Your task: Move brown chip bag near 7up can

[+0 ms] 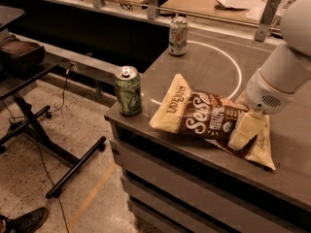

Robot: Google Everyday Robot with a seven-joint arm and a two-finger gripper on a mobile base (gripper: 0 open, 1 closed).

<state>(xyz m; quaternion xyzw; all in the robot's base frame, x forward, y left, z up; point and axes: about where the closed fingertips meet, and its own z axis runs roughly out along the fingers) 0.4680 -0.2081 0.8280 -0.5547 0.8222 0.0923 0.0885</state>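
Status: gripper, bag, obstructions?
Gripper at right end of crinkly brown chip bag. Bag flat on counter, apart from pale silver-green 7up can. Dark green can stands aside.

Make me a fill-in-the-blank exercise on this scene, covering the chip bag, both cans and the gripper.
1. The gripper is down at the ____ end of the brown chip bag, as the picture shows it.
2. The 7up can stands ____ near the far edge of the counter.
3. The darker green can stands at the counter's front-left ____.

Missing words: right; upright; corner
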